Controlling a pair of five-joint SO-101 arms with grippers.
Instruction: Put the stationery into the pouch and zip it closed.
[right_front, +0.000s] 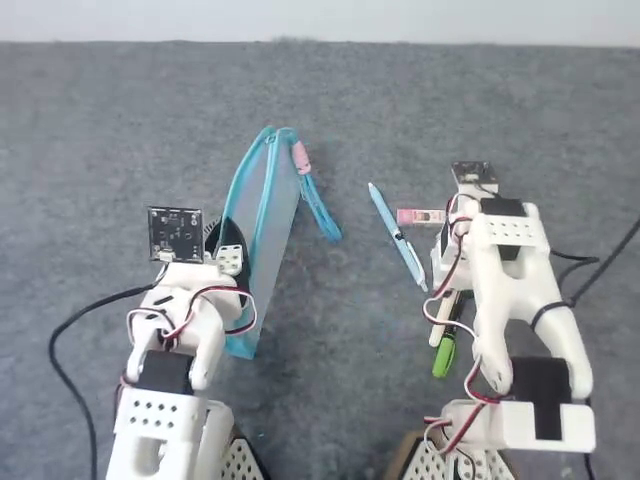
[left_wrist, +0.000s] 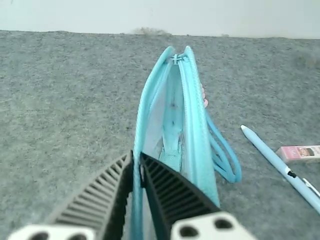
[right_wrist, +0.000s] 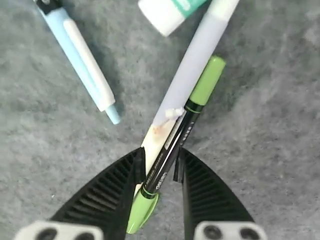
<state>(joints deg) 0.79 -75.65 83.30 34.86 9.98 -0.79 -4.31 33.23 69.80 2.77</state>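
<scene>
A turquoise pouch stands on its edge with its mouth open, a pink zip pull at its far end. My left gripper is shut on one rim of the mouth, at the pouch's near end. A green marker and a pale lilac pen lie side by side on the mat. My right gripper is part open, with both between its fingers. In the high view the green marker pokes out beneath the right arm.
A light blue pen and a pink eraser lie between the pouch and the right arm. A white tube with a green label lies beyond the marker. The pouch's blue strap trails on the grey mat.
</scene>
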